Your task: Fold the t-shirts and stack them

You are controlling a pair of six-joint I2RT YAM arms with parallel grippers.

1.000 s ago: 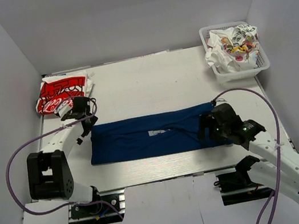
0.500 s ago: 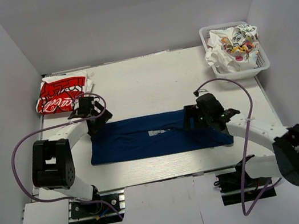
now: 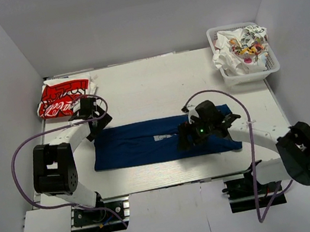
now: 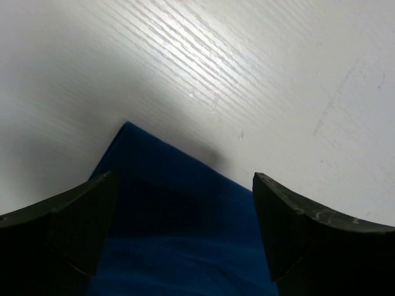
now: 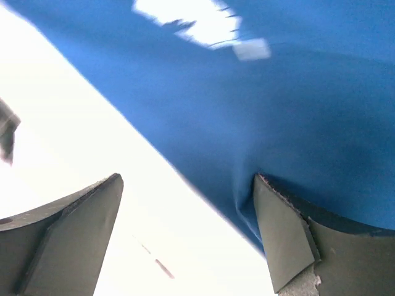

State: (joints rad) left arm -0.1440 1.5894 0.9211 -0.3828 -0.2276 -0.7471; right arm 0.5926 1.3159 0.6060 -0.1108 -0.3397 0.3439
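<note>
Navy tee (image 3: 142, 145) lies as folded strip mid-table. I see left gripper (image 3: 98, 128) spread wide over its far-left corner, holding nothing. Right gripper (image 3: 184, 141) also wide, low over tee's middle, empty. Red tee (image 3: 63, 97) far left.

White tubes joined by chunky black joints make up the left arm (image 3: 66, 142) and the right arm (image 3: 260, 133) alike. A thin purple cable (image 3: 15, 170) trails from each. A green light (image 3: 200, 131) glows on the right wrist. The fingers (image 4: 62, 228) are plain wedges — dull dark grey.
</note>
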